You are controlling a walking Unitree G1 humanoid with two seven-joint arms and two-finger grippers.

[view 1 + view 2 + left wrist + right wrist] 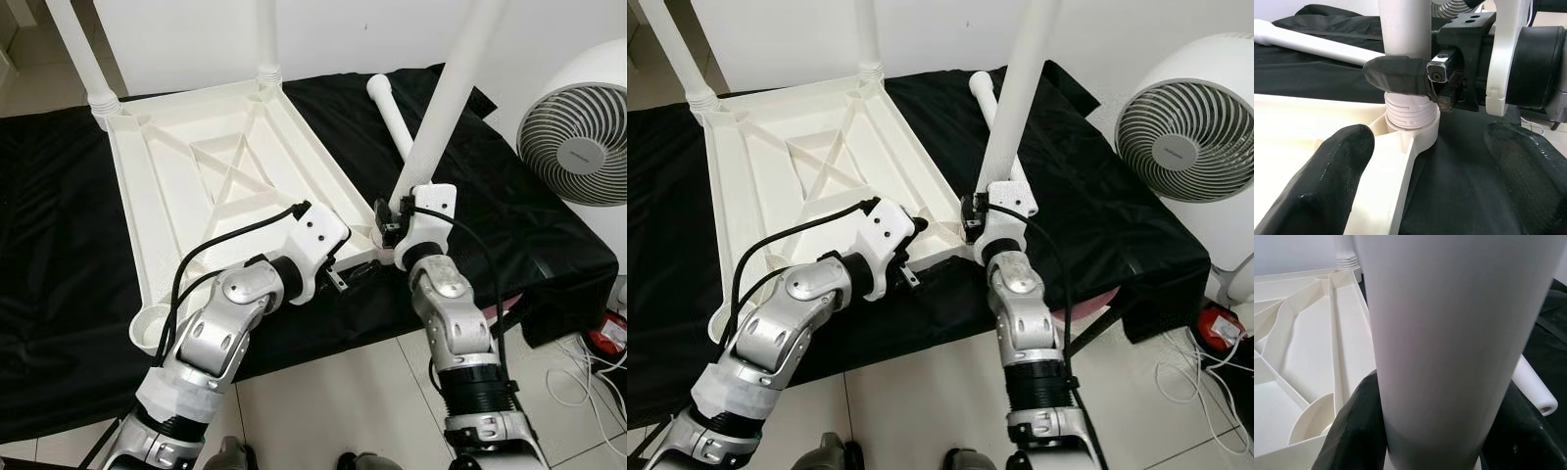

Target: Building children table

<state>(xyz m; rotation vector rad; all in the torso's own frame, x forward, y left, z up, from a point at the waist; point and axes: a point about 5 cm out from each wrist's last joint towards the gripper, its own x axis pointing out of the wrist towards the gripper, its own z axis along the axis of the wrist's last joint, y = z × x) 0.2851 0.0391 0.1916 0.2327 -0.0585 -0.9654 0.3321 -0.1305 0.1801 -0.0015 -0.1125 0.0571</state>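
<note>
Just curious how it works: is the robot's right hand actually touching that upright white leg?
Touching. In the left wrist view, a finger of the right gripper presses against the leg above its threads.

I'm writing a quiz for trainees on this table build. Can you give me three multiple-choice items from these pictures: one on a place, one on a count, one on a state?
1. Where does the loose leg lie?
A. On the black cloth, beside the tabletop
B. On the floor tiles
C. On the fan

2. How many legs stand upright in corners of the upturned tabletop?
A. One
B. Three
C. Four

3. What is the right gripper doing?
A. Hanging idle
B. Gripping the near leg above its socket
C. Holding the fan

Answers: 1 A, it lies on the cloth past the tabletop's right edge. 2 B, two at far corners, one at the near right. 3 B, its fingers clamp the leg.
</note>
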